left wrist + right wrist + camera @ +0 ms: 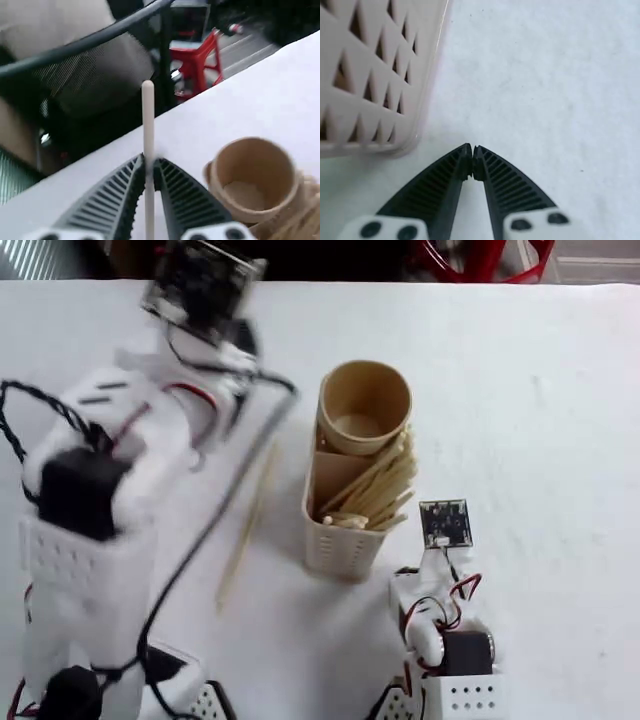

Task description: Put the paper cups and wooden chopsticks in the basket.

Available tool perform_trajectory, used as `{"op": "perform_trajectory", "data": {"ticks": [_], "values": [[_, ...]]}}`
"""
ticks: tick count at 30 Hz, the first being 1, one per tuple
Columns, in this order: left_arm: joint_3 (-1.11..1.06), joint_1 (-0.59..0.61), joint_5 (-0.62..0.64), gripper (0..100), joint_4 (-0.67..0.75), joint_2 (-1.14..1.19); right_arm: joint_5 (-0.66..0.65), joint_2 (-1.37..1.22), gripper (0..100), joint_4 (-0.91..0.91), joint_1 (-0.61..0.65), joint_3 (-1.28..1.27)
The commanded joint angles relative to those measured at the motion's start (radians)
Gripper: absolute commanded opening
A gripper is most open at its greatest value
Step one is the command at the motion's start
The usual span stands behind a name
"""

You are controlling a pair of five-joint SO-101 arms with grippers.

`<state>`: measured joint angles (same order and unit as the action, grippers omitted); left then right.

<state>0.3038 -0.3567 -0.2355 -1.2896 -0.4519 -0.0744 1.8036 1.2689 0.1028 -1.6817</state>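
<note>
Looks like the carrying step for a single chopstick [148, 115]: clamped between the left jaws, pressed tight on the shaft, with the free end sticking out past the tips. In the high view, the same chopstick [245, 525] slanting to the left of the basket [340, 550], near it but apart; hard to tell there whether lifted or resting on the worktop [540, 420]. Already inside the basket: a paper cup [365, 405] in the far compartment and a bundle of chopsticks [375, 490] leaning in the near one. Probably late in the task, with so much put away.

Right jaws closed tip to tip, holding nothing, low over the worktop just beside the basket wall [375, 75].

Next, most likely: bring the stick across above the near compartment, tilt it to match the bundle, lower, then release. Careful with the long free end, likely to catch the rim or knock the cup.
</note>
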Motion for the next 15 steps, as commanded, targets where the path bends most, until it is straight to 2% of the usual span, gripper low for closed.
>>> {"op": "perform_trajectory", "data": {"ticks": [1,6,15], "values": [[0.08,-0.196,0.014,2,0.034,-0.027,-0.002,0.002,1.9,0.004,-0.008,-0.009],[0.086,-0.371,-0.018,2,0.086,-0.016,-0.002,0.002,1.9,0.004,-0.008,-0.009],[0.086,-0.479,-0.028,2,0.146,0.065,-0.002,0.002,1.9,0.004,-0.008,-0.009]]}}
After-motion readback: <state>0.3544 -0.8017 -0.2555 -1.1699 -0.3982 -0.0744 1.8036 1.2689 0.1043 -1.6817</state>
